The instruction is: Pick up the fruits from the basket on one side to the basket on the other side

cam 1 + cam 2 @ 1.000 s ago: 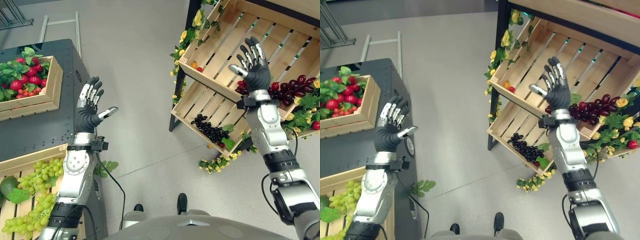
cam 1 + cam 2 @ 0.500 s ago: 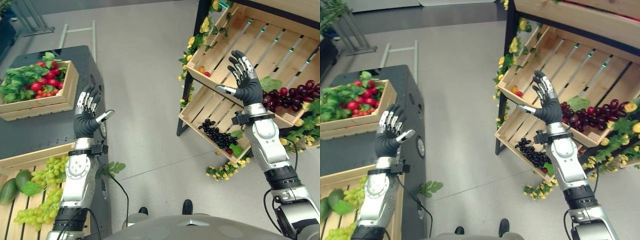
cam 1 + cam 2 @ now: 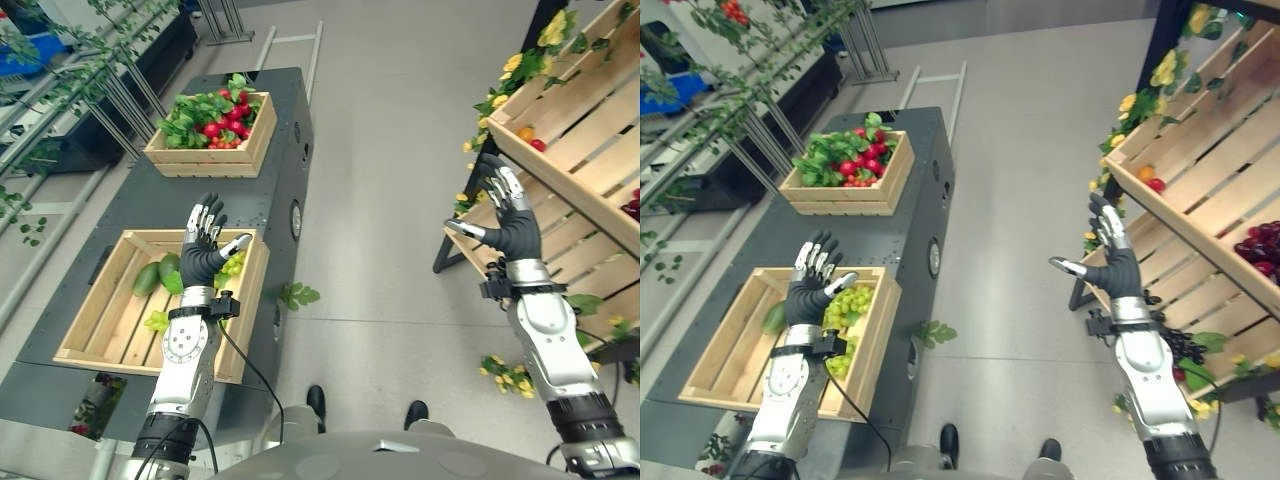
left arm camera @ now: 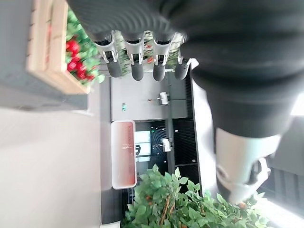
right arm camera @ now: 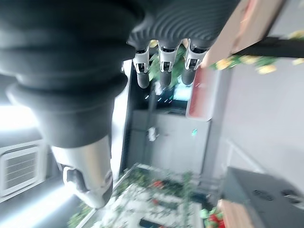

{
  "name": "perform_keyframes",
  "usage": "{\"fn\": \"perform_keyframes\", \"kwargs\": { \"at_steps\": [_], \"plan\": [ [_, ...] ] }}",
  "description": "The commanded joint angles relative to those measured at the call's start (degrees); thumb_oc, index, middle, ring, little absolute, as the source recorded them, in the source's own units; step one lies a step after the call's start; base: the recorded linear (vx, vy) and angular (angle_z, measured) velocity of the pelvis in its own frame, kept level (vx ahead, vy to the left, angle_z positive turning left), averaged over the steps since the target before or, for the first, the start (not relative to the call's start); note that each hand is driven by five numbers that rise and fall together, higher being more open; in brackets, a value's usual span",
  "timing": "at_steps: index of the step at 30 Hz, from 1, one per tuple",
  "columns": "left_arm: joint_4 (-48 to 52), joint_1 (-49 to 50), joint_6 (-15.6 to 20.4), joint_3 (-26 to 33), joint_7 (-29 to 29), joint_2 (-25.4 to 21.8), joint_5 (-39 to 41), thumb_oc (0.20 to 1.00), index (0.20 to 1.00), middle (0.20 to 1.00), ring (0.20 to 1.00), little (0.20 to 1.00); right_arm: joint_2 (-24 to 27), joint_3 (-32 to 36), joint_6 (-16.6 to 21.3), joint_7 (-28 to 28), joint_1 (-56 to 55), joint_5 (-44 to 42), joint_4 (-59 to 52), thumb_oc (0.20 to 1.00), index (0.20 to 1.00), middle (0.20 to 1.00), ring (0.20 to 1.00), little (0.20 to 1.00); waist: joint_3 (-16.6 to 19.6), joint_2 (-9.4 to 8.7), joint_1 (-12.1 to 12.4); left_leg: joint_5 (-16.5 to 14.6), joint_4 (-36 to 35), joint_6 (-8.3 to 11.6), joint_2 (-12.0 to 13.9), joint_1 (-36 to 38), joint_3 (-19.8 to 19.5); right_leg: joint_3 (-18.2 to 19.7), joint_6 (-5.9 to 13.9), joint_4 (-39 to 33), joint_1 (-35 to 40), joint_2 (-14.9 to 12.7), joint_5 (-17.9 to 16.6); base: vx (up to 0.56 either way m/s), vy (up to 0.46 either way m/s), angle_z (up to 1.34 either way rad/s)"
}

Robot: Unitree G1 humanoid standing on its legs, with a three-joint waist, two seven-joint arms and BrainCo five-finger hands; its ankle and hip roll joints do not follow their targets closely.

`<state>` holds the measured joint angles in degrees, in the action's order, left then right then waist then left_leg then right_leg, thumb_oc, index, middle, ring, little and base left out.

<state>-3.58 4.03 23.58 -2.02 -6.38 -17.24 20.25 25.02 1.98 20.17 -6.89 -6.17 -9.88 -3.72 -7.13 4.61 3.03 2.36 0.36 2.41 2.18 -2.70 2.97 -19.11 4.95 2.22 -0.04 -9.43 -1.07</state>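
— Fruit first: what is there, going from the left?

— Two wooden crates on the dark table (image 3: pixel 120 215). The near crate (image 3: pixel 110 330) holds two green oval fruits (image 3: pixel 148 278) side by side and two bunches of green grapes (image 3: pixel 848 305) by its right wall, one reaching toward the middle. The far crate (image 3: pixel 205 158) is packed with red fruits (image 3: pixel 225 125) among green leaves; too many to count.

— And the hands?

— The left hand (image 3: pixel 203 252) is raised over the near crate, fingers straight and spread, holding nothing. The right hand (image 3: pixel 510 222) is up in front of the slatted wooden shelf (image 3: pixel 585 150), fingers likewise spread, empty.

— Anything on the shelf?

— One orange fruit (image 3: pixel 525 133) and one small red one (image 3: pixel 538 145) touching in the upper tray's corner, dark red grapes (image 3: pixel 1262 245) further right, and black grapes (image 3: pixel 1180 345) on the lower tray.
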Motion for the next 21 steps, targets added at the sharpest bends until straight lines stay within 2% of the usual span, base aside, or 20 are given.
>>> {"fn": "perform_keyframes", "kwargs": {
  "at_steps": [1, 3, 5, 7, 9, 10, 11, 12, 14, 17, 21],
  "plan": [
    [2.8, -1.0, 4.1, 2.3, -1.2, -4.6, -2.9, 1.000, 1.000, 1.000, 1.000, 1.000, -1.3, 1.0, 4.2, -1.5, 2.5, 2.4, -0.8, 1.000, 1.000, 1.000, 1.000, 1.000, 4.0, -4.60, -0.8, -1.7, 2.8, -0.41, -2.2, -3.2, 0.6, 0.7, -0.09, 2.7, 2.9, 1.2, 4.8, 0.06, 0.153, 0.18],
    [3.0, -1.3, 4.4, 2.5, -2.2, -5.4, -4.5, 1.000, 1.000, 1.000, 1.000, 1.000, -1.6, 0.3, 4.1, -2.6, 3.2, 3.9, 0.3, 1.000, 1.000, 1.000, 1.000, 1.000, 3.4, -4.44, -0.9, -2.3, 2.2, -1.84, -2.4, -1.9, 0.6, 1.7, 0.87, 10.4, -0.2, 0.3, 5.1, 0.06, 0.170, 0.06],
    [3.0, -1.8, 5.1, 2.1, -3.8, -6.2, -6.1, 1.000, 1.000, 1.000, 1.000, 1.000, -2.8, -0.8, 4.1, -4.1, 4.6, 3.9, 2.1, 1.000, 1.000, 1.000, 1.000, 1.000, 1.7, -4.27, -1.6, -2.3, 1.1, -3.26, -2.7, -0.2, 1.1, 3.6, 3.25, 19.9, -4.9, -1.2, 1.9, 0.02, 0.196, -0.10],
    [2.8, -2.2, 5.3, 1.7, -4.4, -6.6, -6.5, 1.000, 1.000, 1.000, 1.000, 1.000, -3.5, -1.8, 4.0, -4.9, 5.5, 4.3, 2.7, 1.000, 1.000, 1.000, 1.000, 1.000, 0.7, -3.60, -1.9, -1.9, 0.4, -3.79, -2.3, 0.6, 0.8, 5.0, 3.70, 24.5, -7.6, -0.9, 0.9, 0.03, 0.122, -0.16],
    [2.3, -2.7, 5.7, 1.5, -4.5, -6.4, -5.6, 1.000, 1.000, 1.000, 1.000, 1.000, -3.3, -3.0, 3.9, -5.9, 6.2, 5.2, 4.7, 1.000, 1.000, 1.000, 1.000, 1.000, 1.0, -3.97, -2.2, -1.8, -0.8, -3.34, -2.7, 1.2, 0.2, 8.1, 3.01, 19.8, -8.2, 0.3, 3.0, 0.10, -0.017, -0.16],
    [1.1, -3.9, 5.9, 0.7, -4.4, -6.3, -4.9, 1.000, 1.000, 1.000, 1.000, 1.000, -3.0, -3.8, 4.0, -6.1, 6.3, 5.0, 6.7, 1.000, 1.000, 1.000, 1.000, 1.000, 1.3, -4.46, -3.0, -1.8, -1.3, -2.97, -3.2, 1.3, -0.7, 11.6, 2.18, 14.2, -7.4, 2.4, 4.4, 0.10, -0.092, -0.05],
    [-0.1, -5.3, 6.2, 0.0, -4.4, -6.5, -4.3, 1.000, 1.000, 1.000, 1.000, 1.000, -2.3, -4.6, 3.8, -6.8, 6.5, 5.6, 8.4, 1.000, 1.000, 1.000, 1.000, 1.000, 1.6, -5.02, -3.7, -1.9, -1.2, -2.59, -3.7, 1.1, -1.4, 15.5, 1.72, 9.2, -7.2, 3.6, 3.9, 0.07, -0.081, 0.24],
    [-0.9, -5.5, 6.3, -0.4, -4.1, -6.2, -3.8, 1.000, 1.000, 1.000, 1.000, 1.000, -1.8, -5.0, 3.7, -7.0, 6.2, 6.4, 8.8, 1.000, 1.000, 1.000, 1.000, 1.000, 1.7, -5.33, -4.5, -2.0, -1.4, -2.50, -3.8, 1.1, -2.1, 18.6, 1.67, 8.1, -7.5, 5.0, 3.5, 0.05, -0.077, 0.47],
    [-1.7, -4.7, 6.0, 0.0, -3.4, -5.7, -4.1, 1.000, 1.000, 1.000, 1.000, 1.000, -1.9, -5.2, 3.0, -6.5, 5.9, 6.3, 10.1, 1.000, 1.000, 1.000, 1.000, 1.000, 2.3, -5.87, -3.8, -2.4, -1.3, -2.09, -3.4, 1.2, -1.4, 17.3, 2.23, 6.8, -7.6, 4.2, 1.4, 0.06, -0.113, 0.37],
    [-2.9, -3.8, 5.7, 0.3, -2.3, -5.2, -3.5, 1.000, 1.000, 1.000, 1.000, 1.000, -1.9, -3.0, 2.9, -5.4, 3.4, 4.7, 11.1, 1.000, 1.000, 1.000, 1.000, 1.000, 3.5, -6.60, -4.0, -2.5, -1.0, -1.33, -3.1, 1.4, -1.4, 16.2, 1.90, 3.0, -5.1, 3.9, 0.2, 0.08, -0.118, 0.04],
    [-3.0, -1.7, 5.2, 0.6, -0.8, -5.0, -4.6, 1.000, 1.000, 1.000, 1.000, 1.000, -0.5, -0.8, 3.1, -3.1, 0.1, 5.4, 10.3, 1.000, 1.000, 1.000, 1.000, 1.000, 4.4, -6.35, -4.4, -2.8, -0.9, -0.64, -2.6, 1.9, -1.7, 15.3, 1.65, 0.5, -2.7, 4.1, -0.1, 0.06, -0.054, 0.11]
  ]
}}
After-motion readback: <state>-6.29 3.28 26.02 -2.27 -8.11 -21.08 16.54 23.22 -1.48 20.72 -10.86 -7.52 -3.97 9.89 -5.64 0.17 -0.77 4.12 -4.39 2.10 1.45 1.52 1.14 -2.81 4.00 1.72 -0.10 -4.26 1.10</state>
